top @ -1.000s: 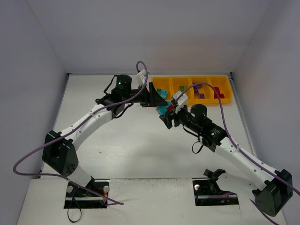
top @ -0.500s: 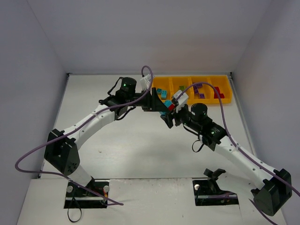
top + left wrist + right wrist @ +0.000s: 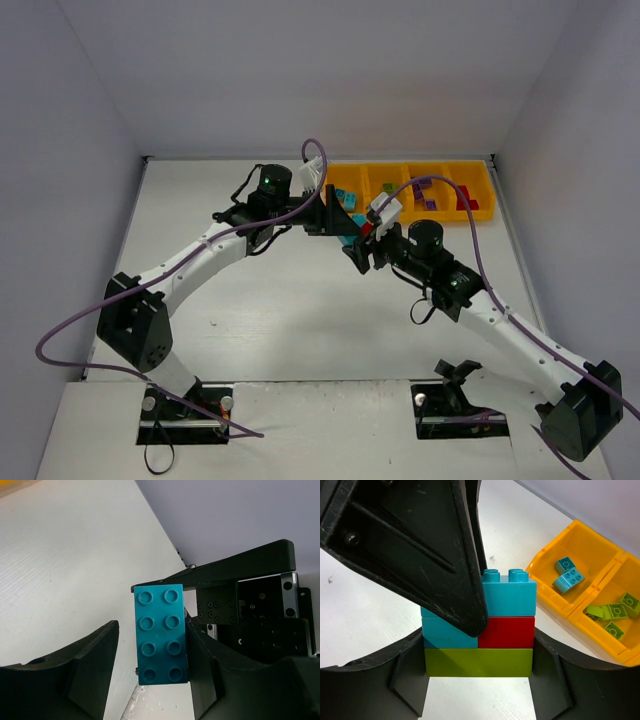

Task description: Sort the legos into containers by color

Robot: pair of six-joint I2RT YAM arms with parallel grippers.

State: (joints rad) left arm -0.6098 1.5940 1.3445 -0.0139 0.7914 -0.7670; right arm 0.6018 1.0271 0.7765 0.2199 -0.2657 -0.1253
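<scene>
My right gripper (image 3: 479,666) is shut on a lego cluster (image 3: 358,232) held above the table: a lime brick (image 3: 479,662) at the bottom, a teal brick (image 3: 447,635) and a red brick (image 3: 507,632) above it, and a teal brick (image 3: 512,597) on top. My left gripper (image 3: 343,220) straddles that top teal brick (image 3: 161,632). Its right finger (image 3: 200,655) touches the brick and its left finger (image 3: 95,655) stands apart, so the jaws are open. The orange-yellow tray (image 3: 405,217) lies just behind.
The tray (image 3: 547,555) holds teal bricks (image 3: 568,575) in its leftmost compartment and lime ones (image 3: 615,611) in the one beside it. Purple bricks (image 3: 428,195) and a red brick (image 3: 466,203) lie further right. White walls close in the table.
My left arm has reached right and brought its fingers round the top of the cluster. The right arm has held still with the cluster.
</scene>
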